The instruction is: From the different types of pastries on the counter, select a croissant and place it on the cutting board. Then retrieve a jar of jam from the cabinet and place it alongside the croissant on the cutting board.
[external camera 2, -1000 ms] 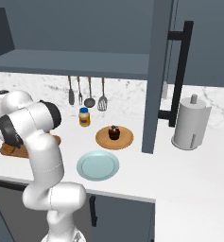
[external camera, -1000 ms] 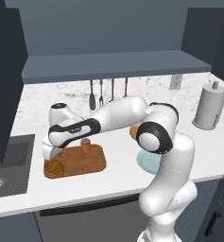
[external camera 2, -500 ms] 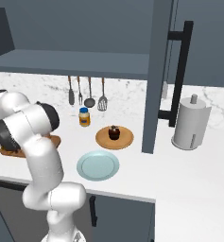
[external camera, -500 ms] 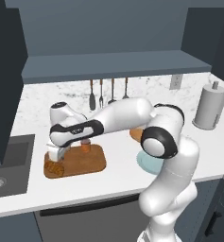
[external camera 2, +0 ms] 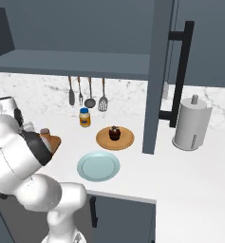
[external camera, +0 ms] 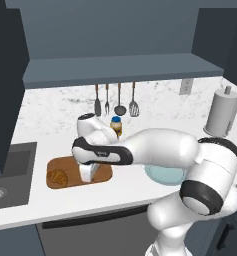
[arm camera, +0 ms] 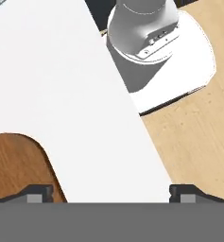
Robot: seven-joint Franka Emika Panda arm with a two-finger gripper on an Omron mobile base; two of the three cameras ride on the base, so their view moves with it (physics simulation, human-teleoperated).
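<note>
The gripper, fingers spread wide and empty, has lifted off the croissant, leaving it beside the jar on the cutting board, so both placements look done.

Cutting board partly behind the arm; pincer tips cut off below.

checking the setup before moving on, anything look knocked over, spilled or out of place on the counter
Nothing stands out. The croissant lies flat on the cutting board, the jar of jam stands upright on it, the muffin sits on its tan plate, and the yellow jar is upright.
</note>
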